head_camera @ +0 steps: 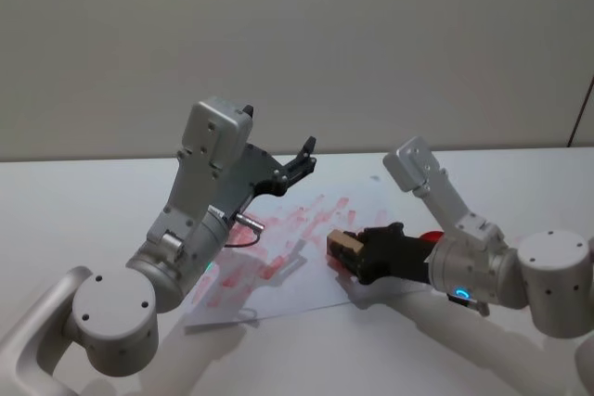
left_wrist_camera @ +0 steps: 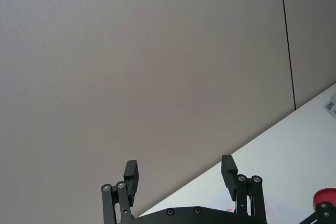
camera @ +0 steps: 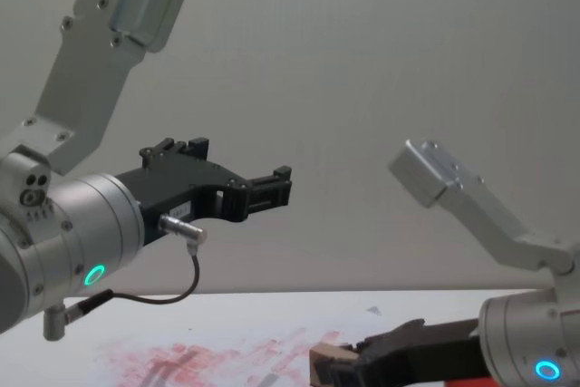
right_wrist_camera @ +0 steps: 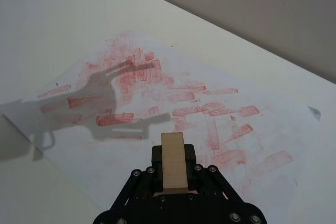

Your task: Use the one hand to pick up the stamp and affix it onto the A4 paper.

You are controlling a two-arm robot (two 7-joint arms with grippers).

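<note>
My right gripper (head_camera: 351,252), on the arm with the blue-lit ring, is shut on the stamp (head_camera: 342,246), a pale tan wooden block. It holds the stamp low over the near right part of the A4 paper (head_camera: 288,248), a white sheet covered in red ink marks. Between the black fingers in the right wrist view, the stamp (right_wrist_camera: 174,161) stands out over the paper (right_wrist_camera: 173,98). In the chest view the stamp (camera: 328,358) sits just above the paper (camera: 208,355). My left gripper (head_camera: 299,159) hangs high above the paper's far side, open and holding nothing.
A red ink pad (head_camera: 431,236) lies on the white table (head_camera: 83,201) behind my right gripper. The left arm's big silver body (head_camera: 186,238) rises over the paper's left side. A grey wall stands behind the table.
</note>
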